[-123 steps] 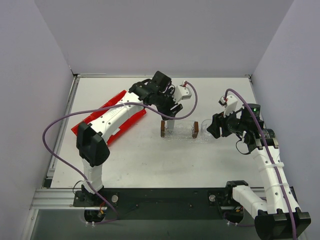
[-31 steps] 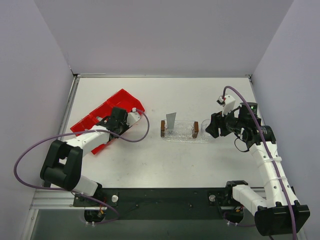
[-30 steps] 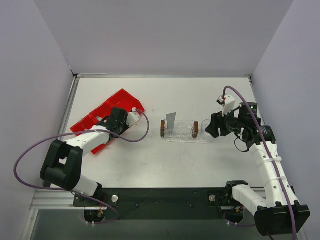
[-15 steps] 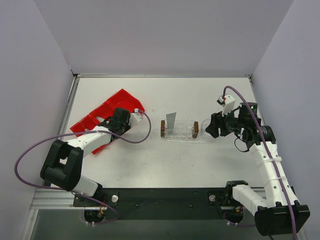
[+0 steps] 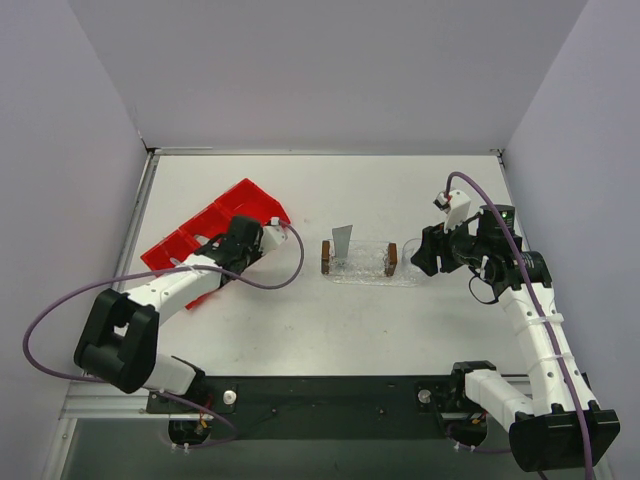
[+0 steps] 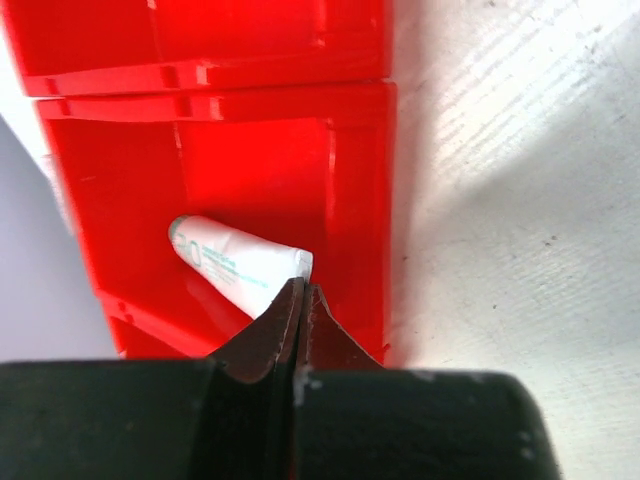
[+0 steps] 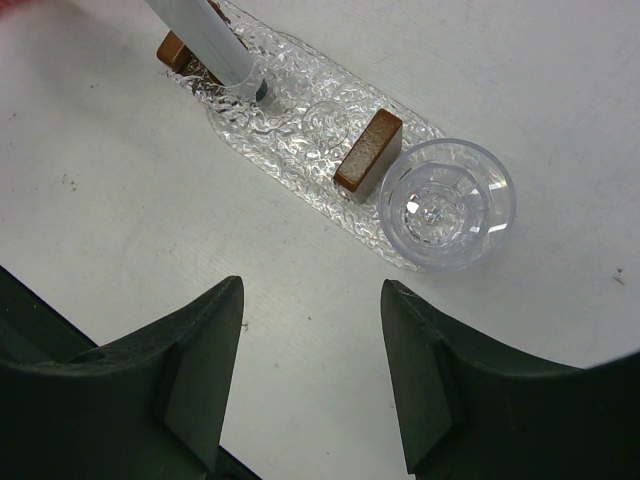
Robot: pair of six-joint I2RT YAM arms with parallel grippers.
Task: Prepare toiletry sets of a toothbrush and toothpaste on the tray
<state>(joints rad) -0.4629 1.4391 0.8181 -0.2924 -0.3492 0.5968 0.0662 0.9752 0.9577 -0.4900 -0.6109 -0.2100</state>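
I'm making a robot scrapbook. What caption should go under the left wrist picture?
Left gripper, jaws shut, tips at the end of a toothpaste tube lying in the red bin.

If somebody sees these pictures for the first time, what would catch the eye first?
The bright red bin at the table's left stands out most; the left gripper is shut there, its tips at the end of a white toothpaste tube lying in one compartment. In the centre, another tube stands upright in the small rack on the clear tray, with a clear cup at the tray's right end.
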